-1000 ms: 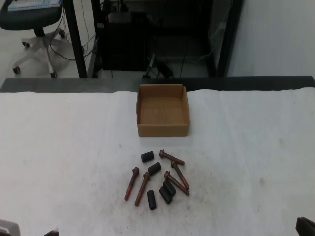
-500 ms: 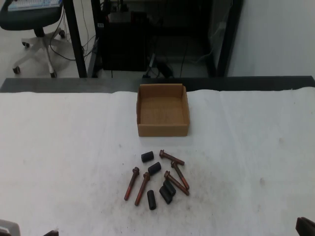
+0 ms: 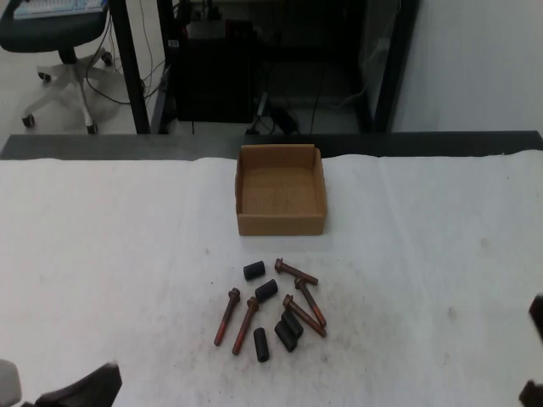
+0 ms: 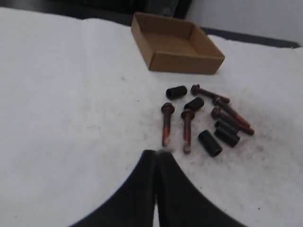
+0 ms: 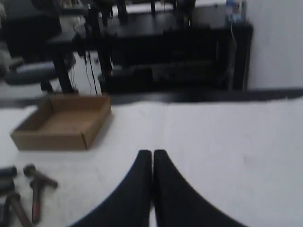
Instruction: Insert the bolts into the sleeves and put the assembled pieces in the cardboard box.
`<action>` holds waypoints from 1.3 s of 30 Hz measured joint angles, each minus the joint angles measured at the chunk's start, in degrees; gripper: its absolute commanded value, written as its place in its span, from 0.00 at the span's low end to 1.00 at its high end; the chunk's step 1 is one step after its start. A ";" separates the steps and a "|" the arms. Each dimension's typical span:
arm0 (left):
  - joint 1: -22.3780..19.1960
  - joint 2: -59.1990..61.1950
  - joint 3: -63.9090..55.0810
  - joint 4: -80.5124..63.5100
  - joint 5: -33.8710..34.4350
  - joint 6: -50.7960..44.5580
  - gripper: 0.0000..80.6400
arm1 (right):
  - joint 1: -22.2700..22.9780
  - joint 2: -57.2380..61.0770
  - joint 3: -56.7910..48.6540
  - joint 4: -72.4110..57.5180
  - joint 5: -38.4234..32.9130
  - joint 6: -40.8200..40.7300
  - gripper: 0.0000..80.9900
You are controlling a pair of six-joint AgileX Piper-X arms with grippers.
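— Where do the bolts [image 3: 304, 315] lie?

— All five are loose on the white cloth [image 3: 127, 254], mixed in one small pile with the five black sleeves [image 3: 261, 344] at the near middle of the bench. They are separate pieces, and a few lie side by side against each other.

— And the cardboard box [image 3: 281, 191]?

— It stands open just beyond the pile, toward the far side of the bench, and it touches none of the pieces.

— How are the fingers of the left gripper [image 4: 156, 152]?

— They are pressed flat together with nothing between them. In the left wrist view the pile lies ahead of the tips, and two bolts lying side by side point their plain ends back toward the fingers. The high view shows that arm low at the near left corner, well apart from the pile.

— And the right gripper [image 5: 152, 151]?

— Its fingers are also squeezed together and hold nothing. They hang over bare cloth. In the right wrist view the box sits ahead and off to one side, and a few bolts and sleeves show at the picture's edge, well apart from the tips.
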 measured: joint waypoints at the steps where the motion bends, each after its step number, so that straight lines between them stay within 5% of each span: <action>1: 0.00 0.00 0.00 -0.61 0.00 0.00 0.00 | 0.00 0.00 0.00 -2.98 0.00 0.00 0.01; 13: 0.00 0.00 0.00 -1.81 0.12 0.00 0.00 | 0.00 0.00 0.00 -21.76 0.00 0.72 0.01; 21: 0.00 0.00 0.00 -3.31 0.63 -1.88 0.00 | 0.00 -0.11 0.00 -30.75 -0.81 9.96 0.01; 29: 0.00 0.00 0.06 -16.81 7.80 -4.00 0.00 | 0.00 1.64 0.00 -17.07 -21.11 14.36 0.01; 39: 0.00 20.58 -11.32 -18.14 14.98 12.60 0.00 | 0.00 17.97 -3.00 -9.85 -23.78 17.80 0.01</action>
